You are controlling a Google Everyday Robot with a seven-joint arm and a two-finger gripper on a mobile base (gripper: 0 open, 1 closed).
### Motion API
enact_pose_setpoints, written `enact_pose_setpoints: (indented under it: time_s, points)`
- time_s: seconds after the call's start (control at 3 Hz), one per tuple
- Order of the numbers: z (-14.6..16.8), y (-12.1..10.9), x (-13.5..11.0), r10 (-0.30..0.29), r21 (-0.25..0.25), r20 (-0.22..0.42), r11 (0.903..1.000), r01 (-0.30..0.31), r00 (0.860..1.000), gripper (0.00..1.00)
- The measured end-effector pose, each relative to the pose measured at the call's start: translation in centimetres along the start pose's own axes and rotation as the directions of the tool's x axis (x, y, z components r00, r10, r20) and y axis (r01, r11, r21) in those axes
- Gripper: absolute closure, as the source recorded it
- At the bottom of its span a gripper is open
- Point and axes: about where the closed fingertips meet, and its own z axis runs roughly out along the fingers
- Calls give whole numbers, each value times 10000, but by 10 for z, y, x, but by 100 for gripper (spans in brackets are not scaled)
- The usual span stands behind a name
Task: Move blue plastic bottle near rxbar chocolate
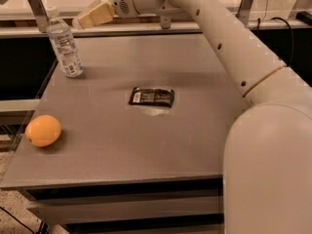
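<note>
The blue plastic bottle (64,45) stands upright at the table's far left corner, clear with a white cap and white label. The rxbar chocolate (151,97) lies flat near the table's middle, a shiny black wrapper with a white patch at its left end. My gripper (89,16) hangs above the table's far edge, just right of the bottle's top and apart from it, with its tan fingers pointing left toward the bottle. The white arm reaches in from the lower right.
A round orange fruit (43,130) sits near the table's (195,145) front left edge. A metal rail (195,28) runs along the far edge, with an upright metal bracket (37,1) behind the bottle. My arm's large white segment (268,169) fills the lower right.
</note>
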Motion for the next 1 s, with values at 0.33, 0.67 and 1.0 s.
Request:
enact_pose_setpoints:
  time_s: [0.33, 0.67, 1.0]
  points:
    - [22, 13, 8, 248, -172, -58, 9995, -249, 9997, 0]
    - [42, 28, 13, 315, -454, 61, 9985, -312, 9995, 0]
    - [61, 42, 16, 231, -776, 191, 9967, -215, 9996, 0]
